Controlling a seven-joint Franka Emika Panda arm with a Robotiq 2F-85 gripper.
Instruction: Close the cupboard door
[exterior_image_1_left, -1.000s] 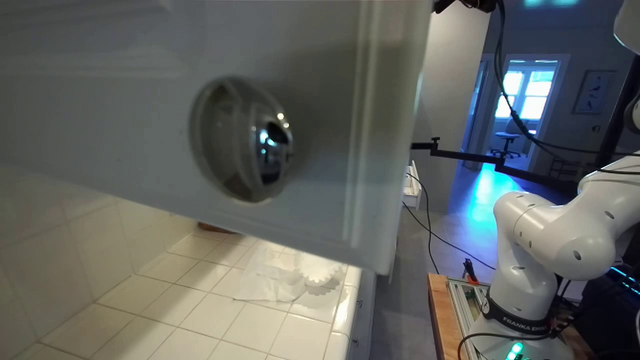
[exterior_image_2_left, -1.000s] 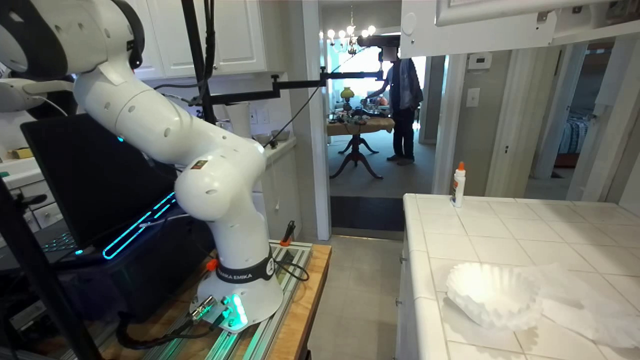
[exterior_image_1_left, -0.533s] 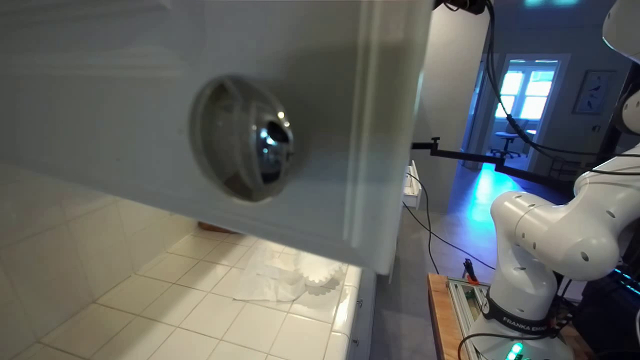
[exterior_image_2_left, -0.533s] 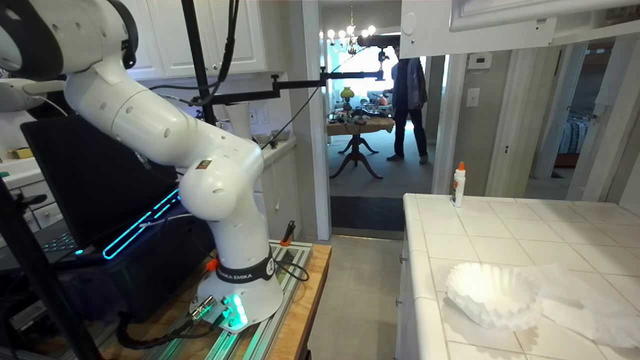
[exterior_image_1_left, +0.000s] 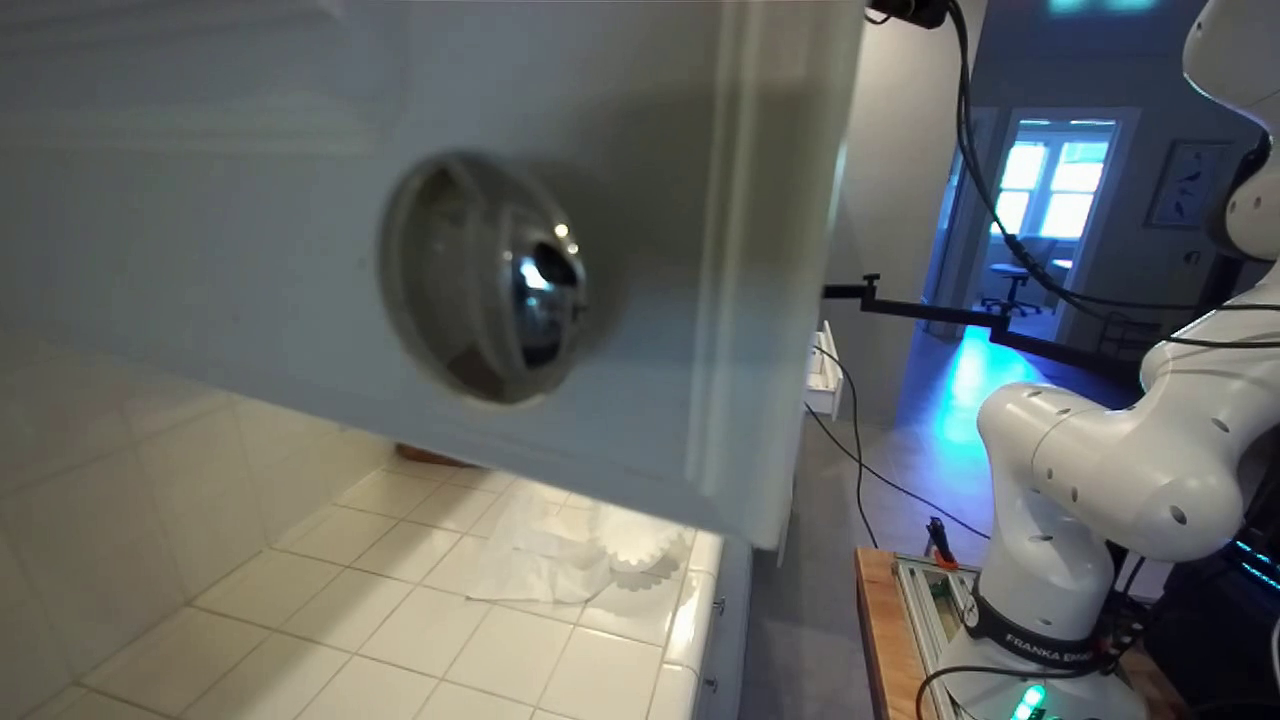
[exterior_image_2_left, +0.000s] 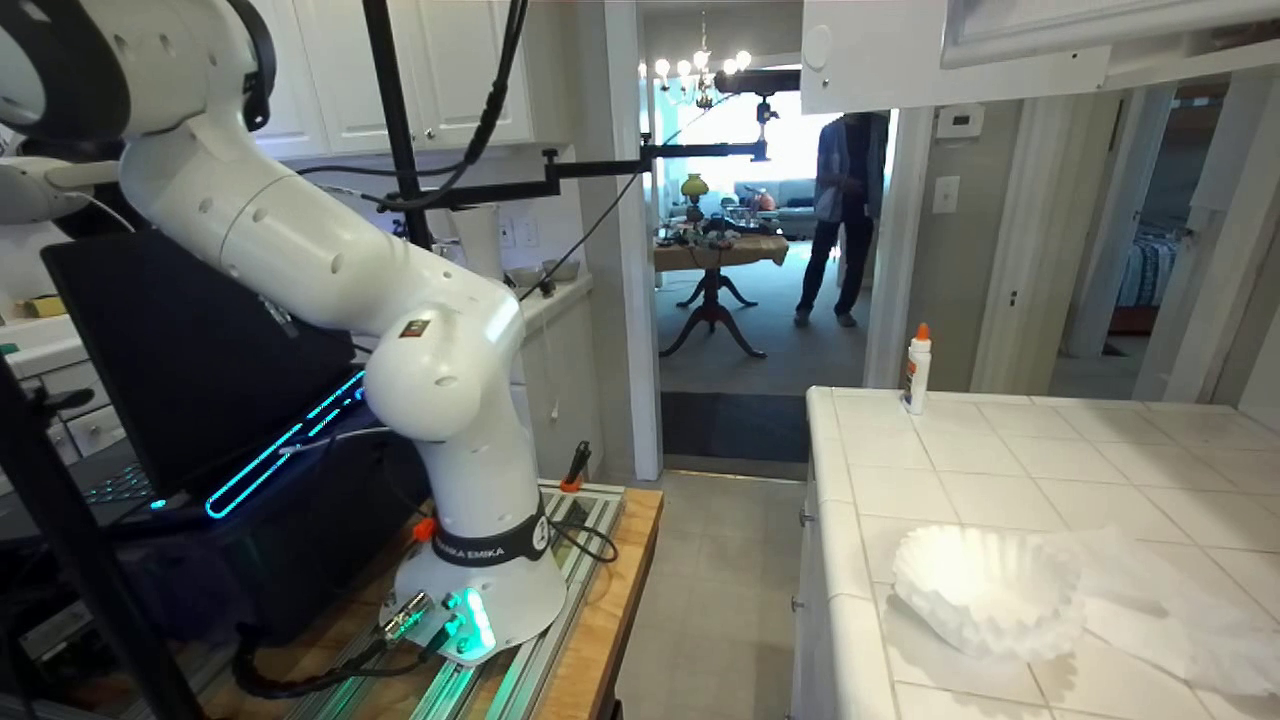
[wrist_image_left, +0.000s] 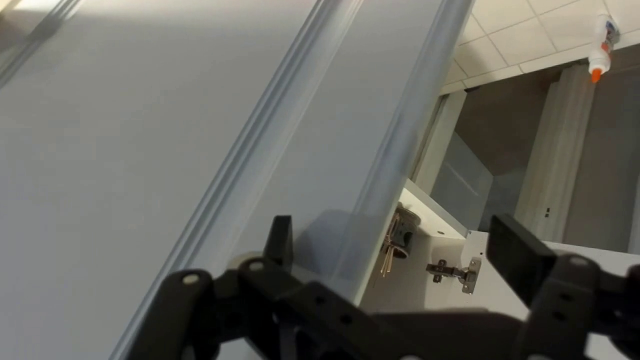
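A pale cupboard door (exterior_image_1_left: 250, 230) with a round chrome knob (exterior_image_1_left: 545, 290) stands open above the counter in an exterior view. A moulded door panel (exterior_image_2_left: 1110, 30) shows at the top right of an exterior view. In the wrist view a large pale door panel (wrist_image_left: 150, 150) fills the left side, its free edge running between my fingers. My gripper (wrist_image_left: 395, 235) is open and holds nothing. The left finger is over the panel's face; whether it touches is unclear. The right finger is over the cupboard opening. The gripper is out of view in both exterior views.
Inside the cupboard are a dark cup (wrist_image_left: 402, 232) and a metal hinge (wrist_image_left: 455, 275); a white panel (wrist_image_left: 600, 252) stands at the right. A glue bottle (exterior_image_2_left: 916, 370) and a fluted white bowl (exterior_image_2_left: 985, 590) stand on the tiled counter (exterior_image_2_left: 960, 495). A person (exterior_image_2_left: 845, 200) is beyond the doorway.
The arm and its cable have moved toward the cupboard. The moulded panel at the top right of an exterior view has shifted right, covering a hinge. The knobbed door has not moved.
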